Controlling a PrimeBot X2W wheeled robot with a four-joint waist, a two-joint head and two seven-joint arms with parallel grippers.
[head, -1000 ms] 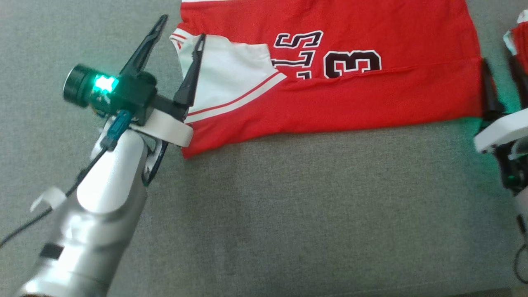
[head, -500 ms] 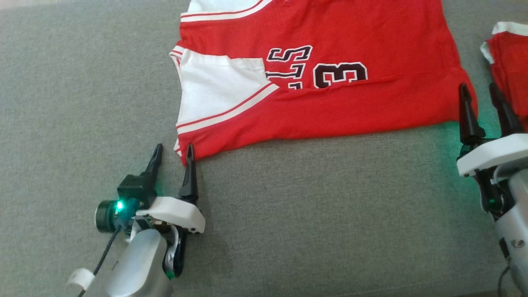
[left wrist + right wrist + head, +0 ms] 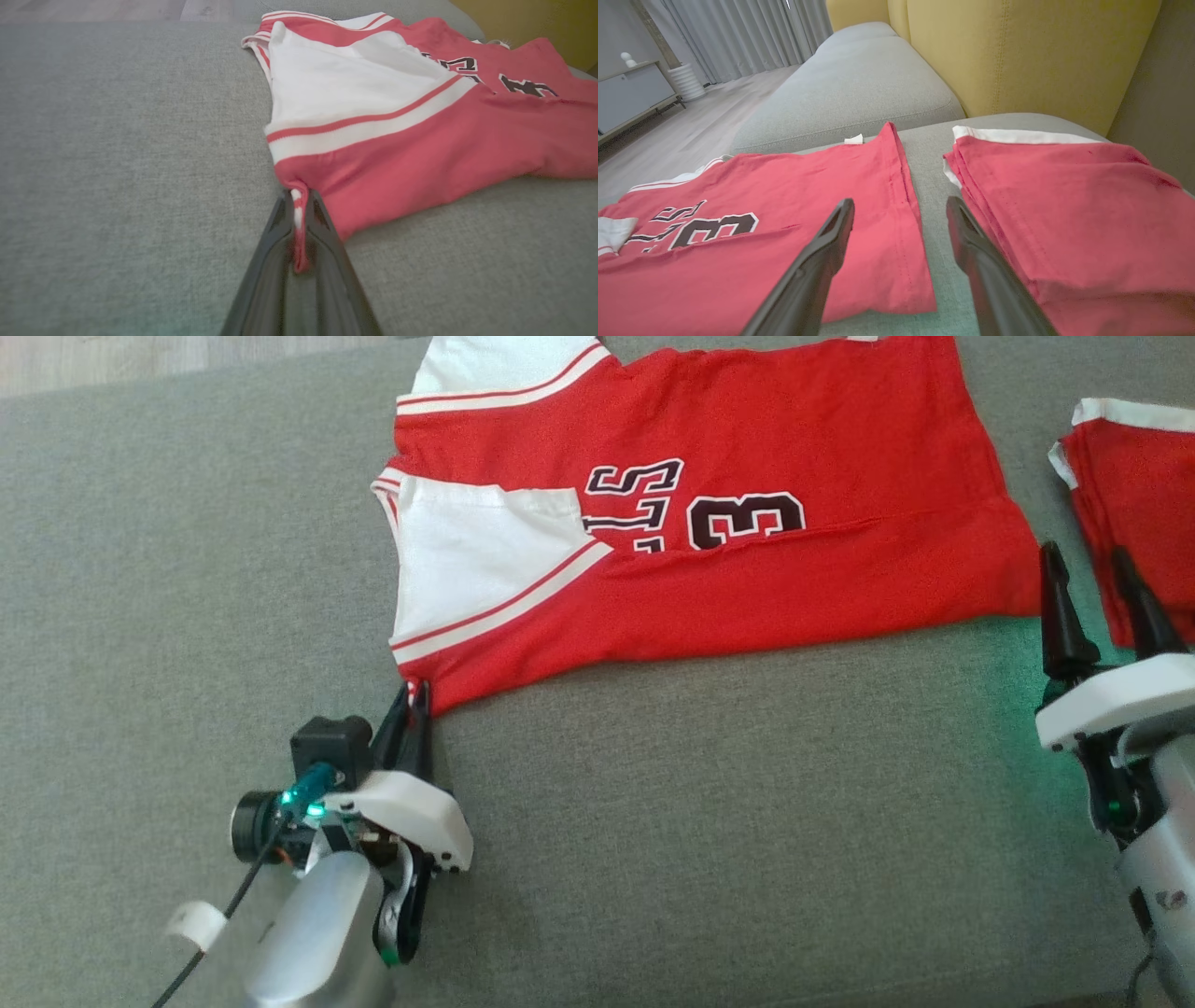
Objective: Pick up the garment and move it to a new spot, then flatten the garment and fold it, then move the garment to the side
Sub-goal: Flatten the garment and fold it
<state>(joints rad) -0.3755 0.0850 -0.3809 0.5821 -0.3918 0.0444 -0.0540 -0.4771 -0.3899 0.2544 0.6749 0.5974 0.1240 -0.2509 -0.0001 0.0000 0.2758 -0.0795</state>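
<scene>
Pinching the red number-3 jersey (image 3: 747,551) at its striped corner, fold half made.
It lay flat on the grey sofa cushion (image 3: 700,821), near edge folded over; more folds and the move aside looked left to do. Left gripper (image 3: 414,695) was clamped on that corner; right gripper (image 3: 1083,555) stood apart, empty, beside the hem corner.

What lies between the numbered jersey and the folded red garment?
A strip of grey cushion, beneath the open right pincer; the right wrist view shows it.
</scene>
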